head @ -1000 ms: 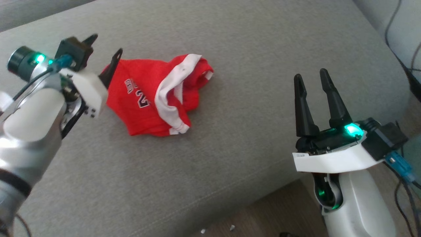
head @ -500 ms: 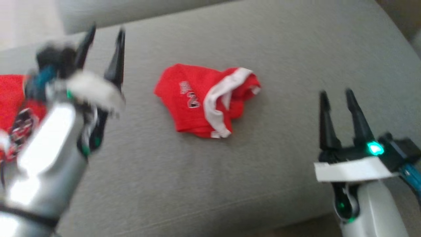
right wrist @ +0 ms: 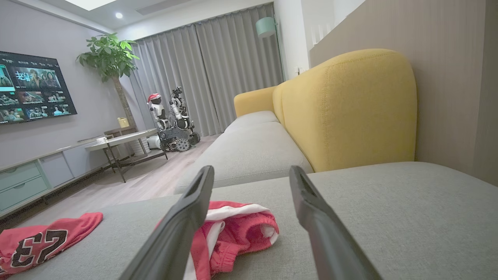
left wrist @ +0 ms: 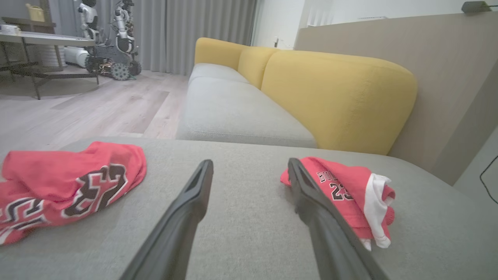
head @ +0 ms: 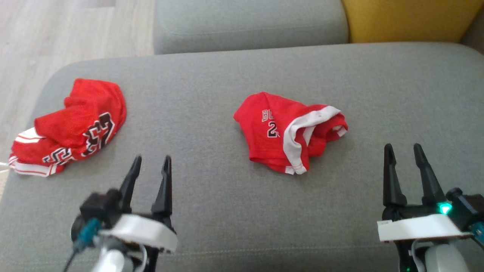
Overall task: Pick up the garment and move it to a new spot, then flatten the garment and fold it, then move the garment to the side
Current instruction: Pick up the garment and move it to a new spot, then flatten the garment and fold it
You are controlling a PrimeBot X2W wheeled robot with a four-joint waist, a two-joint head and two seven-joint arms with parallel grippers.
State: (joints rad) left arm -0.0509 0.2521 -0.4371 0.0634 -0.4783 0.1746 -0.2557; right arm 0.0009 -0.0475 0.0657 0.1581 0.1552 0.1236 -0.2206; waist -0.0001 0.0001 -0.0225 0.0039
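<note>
Pointing forward over the near part of the grey sofa seat (head: 227, 226), the left gripper (head: 152, 158) and right gripper (head: 402, 145) are both keeping their fingers spread apart, gripping nothing. Beyond them, the crumpled red garment (head: 287, 136) with white trim is lying mid-seat, nearer the right gripper. Well apart, a red jersey (head: 72, 128) is lying bunched at the seat's left end. Farthest back, a yellow backrest (head: 408, 19) is showing.

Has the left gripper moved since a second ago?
Yes. The left gripper was beside the red shorts; now it sits well clear of them, back toward the robot.
</note>
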